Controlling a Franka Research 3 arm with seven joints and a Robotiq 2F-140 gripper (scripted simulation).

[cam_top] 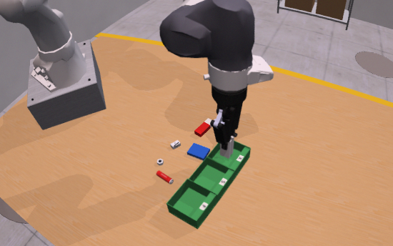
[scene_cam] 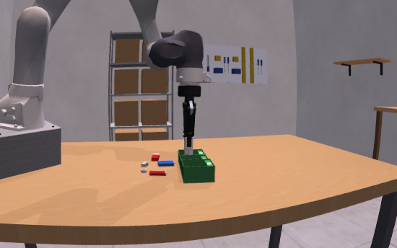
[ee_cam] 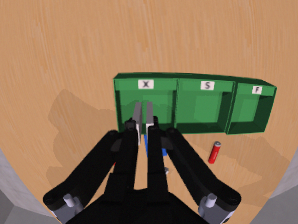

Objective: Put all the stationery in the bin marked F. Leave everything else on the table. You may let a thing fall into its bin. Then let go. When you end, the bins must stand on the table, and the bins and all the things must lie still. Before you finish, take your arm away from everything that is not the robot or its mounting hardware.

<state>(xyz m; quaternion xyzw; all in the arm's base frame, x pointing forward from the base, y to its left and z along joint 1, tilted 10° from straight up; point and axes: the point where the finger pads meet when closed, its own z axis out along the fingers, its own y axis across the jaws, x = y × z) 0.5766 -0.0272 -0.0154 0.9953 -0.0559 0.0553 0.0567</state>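
Note:
My gripper (cam_top: 226,154) (scene_cam: 188,153) (ee_cam: 144,110) is slightly open with nothing visible between its fingers; the fingertips point down at bin X (cam_top: 217,157) (ee_cam: 165,105). Bin F (cam_top: 189,204) (ee_cam: 245,110) is at the near end of the green row in the top view and shows nothing inside. A red block with a white end (cam_top: 203,129) (scene_cam: 155,157), a silver sharpener (cam_top: 175,144) (scene_cam: 144,164) and a flat blue block (cam_top: 199,151) (scene_cam: 166,164) lie on the table beside the row. The gripper partly hides the blue block in the wrist view.
A red battery (cam_top: 164,176) (scene_cam: 157,173) (ee_cam: 214,153) and a small metal nut (cam_top: 160,164) (scene_cam: 144,171) lie on the same side. Bin S (cam_top: 209,175) (ee_cam: 202,105) is the middle compartment and looks empty. Walls divide the three compartments.

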